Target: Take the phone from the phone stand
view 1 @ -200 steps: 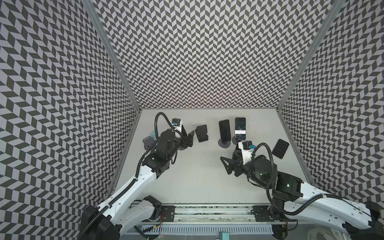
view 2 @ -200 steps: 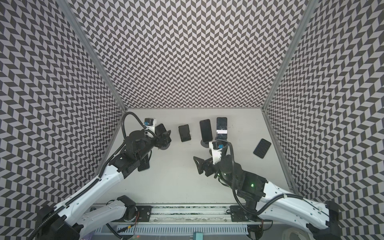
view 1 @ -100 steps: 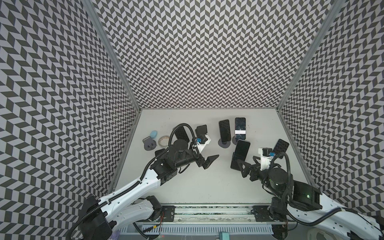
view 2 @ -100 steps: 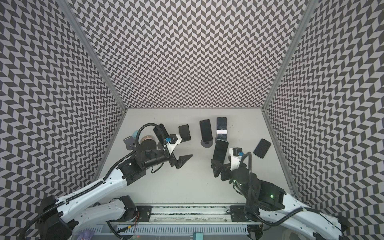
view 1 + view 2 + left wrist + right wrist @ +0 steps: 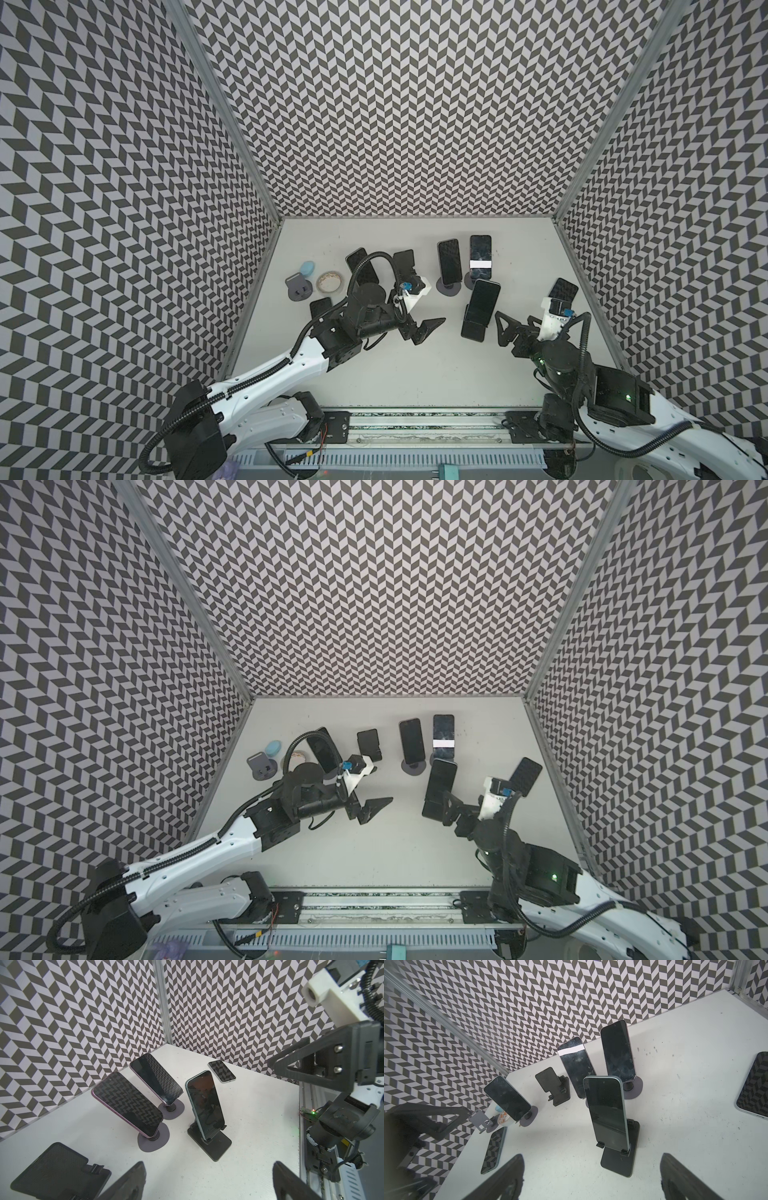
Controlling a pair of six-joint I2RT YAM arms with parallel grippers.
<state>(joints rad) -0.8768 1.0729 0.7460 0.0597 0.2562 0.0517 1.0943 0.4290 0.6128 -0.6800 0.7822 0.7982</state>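
The phone (image 5: 608, 1113) stands near-upright in the phone stand (image 5: 618, 1159), right of centre on the table. Its lower edge sits behind two front lips (image 5: 600, 1145), so it leans back without sliding. Your left gripper (image 5: 426, 329) and right gripper (image 5: 513, 332) flank the phone and touch nothing. Both hold their jaws spread wide and empty, ready to close across the phone's side edges. Expect to lift upward first so the phone clears the lips.
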